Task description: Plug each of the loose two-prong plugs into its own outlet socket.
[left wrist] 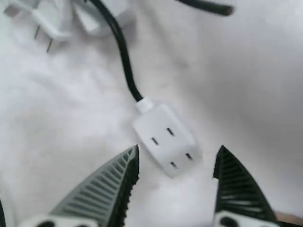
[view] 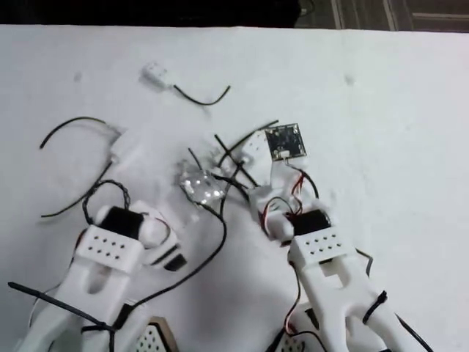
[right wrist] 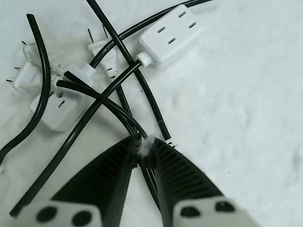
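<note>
1. Starting nearest in the right wrist view, the right jaws are pinched almost together on a black cord (right wrist: 124, 115), with a speck of white at their tips.
2. Just past them, several more black cords cross one another on the white tabletop (right wrist: 246, 94).
3. Farther out lies a white socket (right wrist: 173, 33) with two pairs of slots, a cord leaving one end. A second socket (right wrist: 57, 106) sits under the crossing cords.
4. Near these, two white plugs (right wrist: 104, 47) (right wrist: 23, 66) show thin bare prongs, and neither is in a socket.
5. In the left wrist view, the left jaws stand wide apart and hold nothing. A socket (left wrist: 165, 146) lies flat between their tips, slots up.
6. Beyond it, a loose plug (left wrist: 47, 28) lies with its prongs exposed.
7. From above, both arms (view: 110, 249) (view: 326, 249) lean over the tangle. A white piece (view: 155, 73) with a short cord lies well apart at the far side.
</note>
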### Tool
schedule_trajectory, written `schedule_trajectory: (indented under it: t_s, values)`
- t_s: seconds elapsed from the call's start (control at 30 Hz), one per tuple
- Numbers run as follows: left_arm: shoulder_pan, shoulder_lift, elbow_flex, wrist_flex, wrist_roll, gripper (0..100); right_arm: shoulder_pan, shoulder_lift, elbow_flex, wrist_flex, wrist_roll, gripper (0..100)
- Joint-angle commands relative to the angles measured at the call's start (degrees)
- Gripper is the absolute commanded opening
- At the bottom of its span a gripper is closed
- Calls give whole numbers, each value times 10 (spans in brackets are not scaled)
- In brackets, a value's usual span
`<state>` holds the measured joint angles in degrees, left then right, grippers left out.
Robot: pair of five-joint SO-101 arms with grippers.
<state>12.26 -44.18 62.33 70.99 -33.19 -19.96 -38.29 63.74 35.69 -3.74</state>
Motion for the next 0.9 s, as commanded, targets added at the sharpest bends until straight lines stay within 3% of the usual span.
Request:
schedule_trajectory:
  t_s: [0.0,0.2,0.37,0.53,0.87]
  values:
    - [-45,-5,-21,0,11,277,6,-4,-5,-7,-4,23]
    - [-70,-4,-2,-10,82,279,6,-4,-5,-7,-4,23]
    - [-45,-4,69,-91,110,279,7,-4,-5,-7,-4,23]
    - [-8,-4,92,-105,137,274,8,-4,-5,-7,-4,23]
    - [-24,-4,109,-109,34,65,8,-4,-5,-7,-4,22]
